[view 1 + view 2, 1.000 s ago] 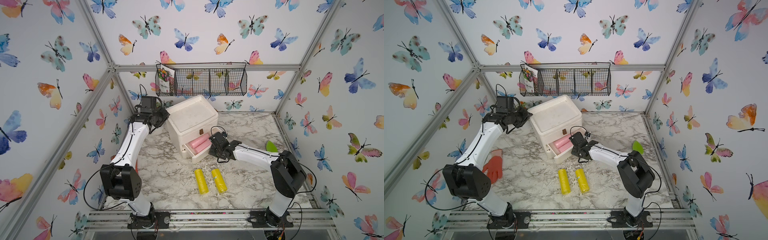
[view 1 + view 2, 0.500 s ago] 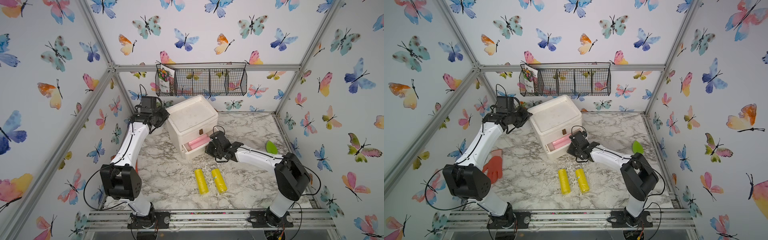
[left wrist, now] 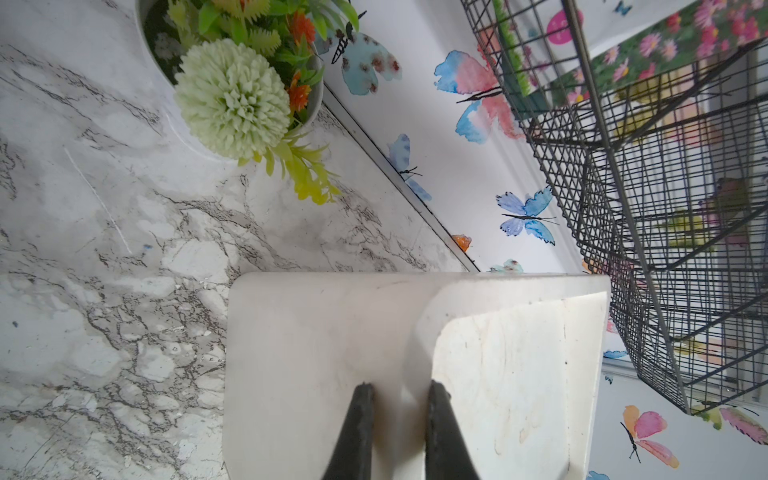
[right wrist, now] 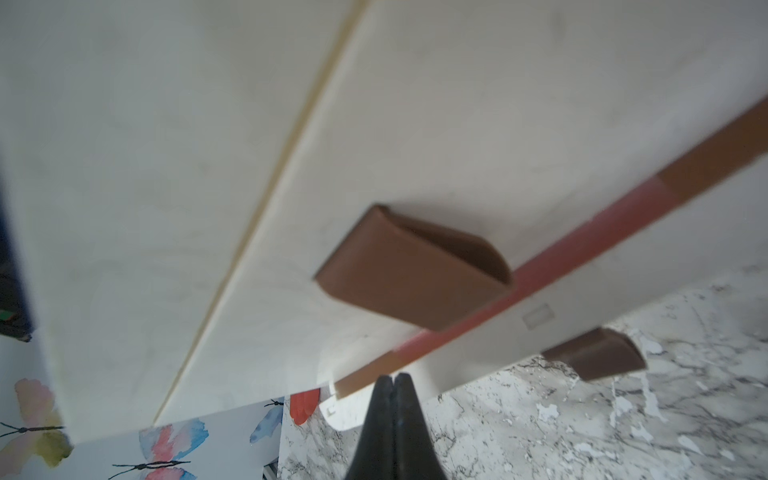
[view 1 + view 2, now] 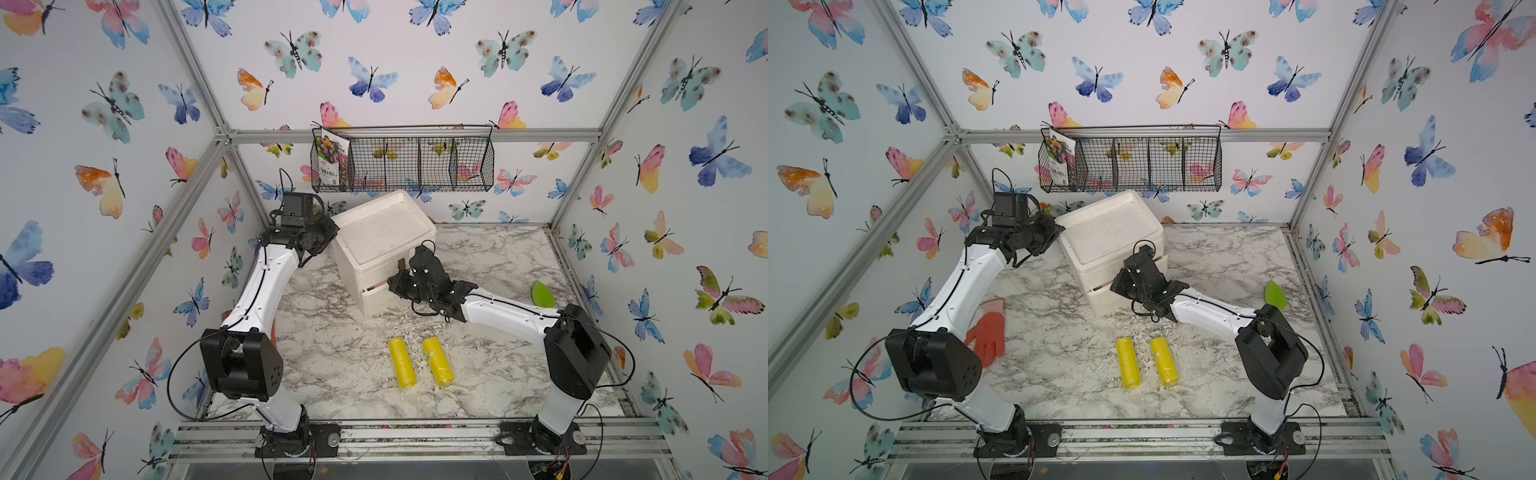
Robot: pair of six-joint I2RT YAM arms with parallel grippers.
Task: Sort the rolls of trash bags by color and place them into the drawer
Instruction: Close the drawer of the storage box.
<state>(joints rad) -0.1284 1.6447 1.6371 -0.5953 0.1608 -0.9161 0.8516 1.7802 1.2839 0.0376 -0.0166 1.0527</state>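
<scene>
Two yellow rolls of trash bags (image 5: 402,362) (image 5: 437,360) lie side by side on the marble table near the front, in both top views (image 5: 1128,362). The white cabinet (image 5: 384,232) stands at the back. Its lower drawer (image 5: 376,297) is pushed in almost fully. My right gripper (image 4: 392,376) is shut, with its tip against that drawer's front (image 4: 478,345). A pink strip of roll (image 4: 582,232) shows through the narrow gap above the front. My left gripper (image 3: 400,386) is shut on the raised rim (image 3: 411,332) at the cabinet's top corner.
A black wire basket (image 5: 403,162) with a seed packet hangs on the back wall above the cabinet. A potted plant (image 3: 232,95) stands behind the cabinet's left side. An orange glove (image 5: 988,332) lies at the left. A green trowel blade (image 5: 542,294) is at the right.
My right gripper has moved toward the cabinet, pushing the lower drawer from open to nearly shut. The pink rolls no longer show in the top views. The left arm has not moved.
</scene>
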